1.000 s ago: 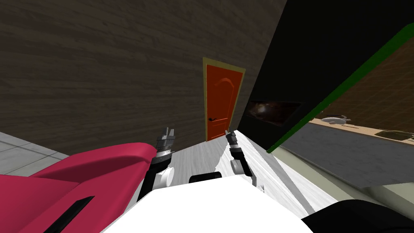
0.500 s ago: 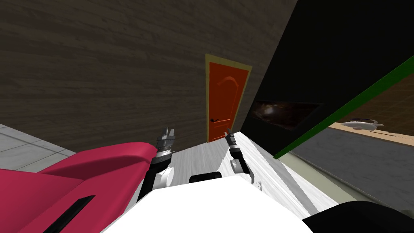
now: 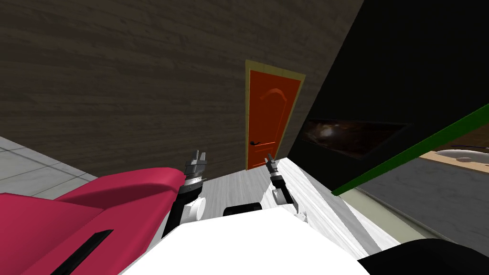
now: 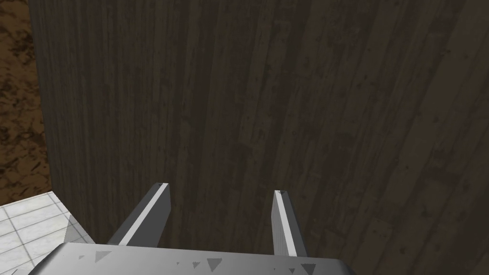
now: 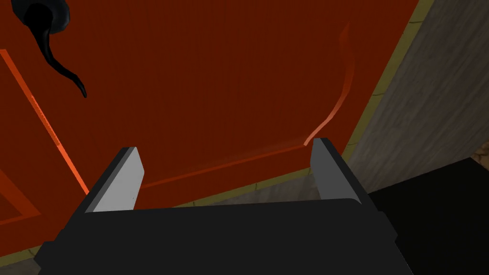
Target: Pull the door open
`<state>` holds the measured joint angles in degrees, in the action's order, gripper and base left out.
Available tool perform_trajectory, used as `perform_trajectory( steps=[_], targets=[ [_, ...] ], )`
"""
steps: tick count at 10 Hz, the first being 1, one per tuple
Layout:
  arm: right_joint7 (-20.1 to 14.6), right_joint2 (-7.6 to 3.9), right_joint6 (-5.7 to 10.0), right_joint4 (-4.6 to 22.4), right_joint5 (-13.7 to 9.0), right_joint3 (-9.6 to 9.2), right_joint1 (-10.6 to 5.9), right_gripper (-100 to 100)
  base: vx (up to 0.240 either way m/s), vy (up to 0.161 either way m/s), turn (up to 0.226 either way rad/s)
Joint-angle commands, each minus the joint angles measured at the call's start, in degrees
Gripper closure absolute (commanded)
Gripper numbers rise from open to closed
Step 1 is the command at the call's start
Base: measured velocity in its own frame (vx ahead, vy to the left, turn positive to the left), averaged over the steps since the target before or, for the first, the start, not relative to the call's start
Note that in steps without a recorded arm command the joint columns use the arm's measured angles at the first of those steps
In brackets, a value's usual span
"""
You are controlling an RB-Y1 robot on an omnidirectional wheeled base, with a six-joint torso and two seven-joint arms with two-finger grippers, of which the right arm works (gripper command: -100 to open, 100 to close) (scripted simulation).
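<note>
An orange-red door [image 3: 270, 119] in a yellowish frame stands shut in the dark wood wall ahead, with a black lever handle [image 3: 255, 142] on its left side. My right gripper [image 3: 270, 160] is open, raised in front of the door's lower part and some way short of it. In the right wrist view the door [image 5: 200, 86] spreads behind the open fingers, and the black handle [image 5: 50, 38] sits off to one side beyond the gripper [image 5: 224, 167]. My left gripper [image 3: 198, 157] is open and faces the dark wood wall [image 4: 267, 105].
A crimson piece of furniture [image 3: 86, 210] sits close on my left. A black area bordered by a green edge [image 3: 410, 153] runs along the right. The pale wood floor [image 3: 239, 184] leads to the door. Grey tiles [image 3: 24, 167] lie far left.
The whole view has shifted: my base has turned or moved, so the door now sits slightly further right and looks a little larger. My left arm keeps its pose, while my right arm has shifted slightly.
</note>
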<state>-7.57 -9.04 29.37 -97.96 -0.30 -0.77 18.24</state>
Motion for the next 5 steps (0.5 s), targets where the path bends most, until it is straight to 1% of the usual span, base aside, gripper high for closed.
perform_trajectory(
  steps=[1, 5],
  targets=[
    [-0.24, -0.67, 0.62, 2.86, -0.15, 0.12, -0.96, -100, 0.103, -0.028, 0.108],
    [-0.74, -2.20, 1.84, 9.36, -0.48, 0.31, -3.08, -100, 0.094, -0.031, 0.086]
  ],
)
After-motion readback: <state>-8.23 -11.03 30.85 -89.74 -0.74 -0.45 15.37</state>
